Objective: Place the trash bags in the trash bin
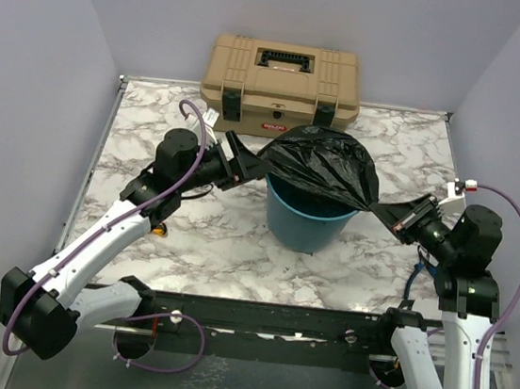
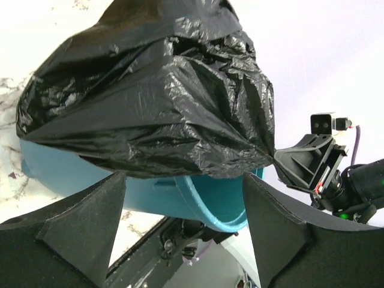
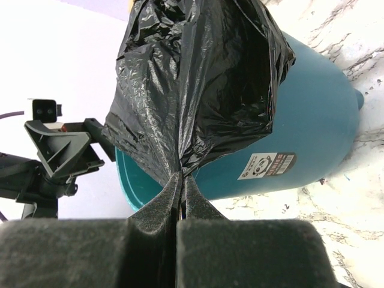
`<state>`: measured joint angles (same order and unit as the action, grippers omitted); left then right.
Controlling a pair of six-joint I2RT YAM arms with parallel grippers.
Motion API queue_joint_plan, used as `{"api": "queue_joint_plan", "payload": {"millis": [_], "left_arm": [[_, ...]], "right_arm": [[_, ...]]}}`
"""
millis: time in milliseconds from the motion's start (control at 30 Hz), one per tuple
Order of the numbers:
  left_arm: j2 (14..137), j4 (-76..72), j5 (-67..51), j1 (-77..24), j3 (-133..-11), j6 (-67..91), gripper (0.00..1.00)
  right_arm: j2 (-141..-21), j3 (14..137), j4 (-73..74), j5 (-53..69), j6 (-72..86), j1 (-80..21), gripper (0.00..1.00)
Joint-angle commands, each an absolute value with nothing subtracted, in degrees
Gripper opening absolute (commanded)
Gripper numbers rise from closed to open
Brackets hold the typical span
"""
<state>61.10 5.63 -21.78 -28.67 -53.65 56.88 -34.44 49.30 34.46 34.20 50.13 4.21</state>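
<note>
The mouth of the round teal plastic trash bin (image 1: 305,227) is blocked from above by the crinkled black plastic trash bag (image 1: 323,162). The bag is stretched across it between the left gripper (image 1: 237,166), jaws wide apart at the film's left edge, and the right gripper (image 1: 398,214), clamped on its right corner; only a strip of rim and inner wall shows beneath the film. Behind the bin the tan rectangular toolbox (image 1: 281,81) with black latches stands near, leaving a narrow passage, while open white marble-patterned table (image 1: 225,247) lies in front of the bin and outward of both arms.
</note>
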Motion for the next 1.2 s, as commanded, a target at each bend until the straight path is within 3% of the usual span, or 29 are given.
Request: {"api": "queue_joint_plan", "payload": {"millis": [0, 300, 667, 800, 900, 1167], "left_arm": [[59.33, 5.29, -20.33, -30.21, -51.27, 59.68, 0.79], [57.22, 2.57, -12.16, -32.86, -48.33, 65.12, 0.79], [59.05, -6.89, -10.67, -33.39, -47.16, 67.94, 0.81], [59.96, -8.25, -9.72, -33.47, -47.12, 68.28, 0.75], [60.53, -8.75, -9.91, -33.48, -47.04, 67.9, 0.63], [60.47, -8.7, -9.74, -33.53, -46.6, 67.03, 0.17]], "right_arm": [[-32.69, 47.83, 36.59, 37.42, 49.32, 4.48, 0.01], [-30.96, 47.32, 38.11, 38.32, 48.53, 4.48, 0.0], [-30.19, 47.1, 39.28, 38.76, 47.57, 4.48, 0.0], [-29.71, 46.72, 39.62, 38.6, 47.64, 4.48, 0.0], [-29.57, 46.5, 39.55, 38.63, 47.84, 4.43, 0.0], [-29.8, 46.4, 39.21, 38.25, 47.61, 4.48, 0.0]]}}
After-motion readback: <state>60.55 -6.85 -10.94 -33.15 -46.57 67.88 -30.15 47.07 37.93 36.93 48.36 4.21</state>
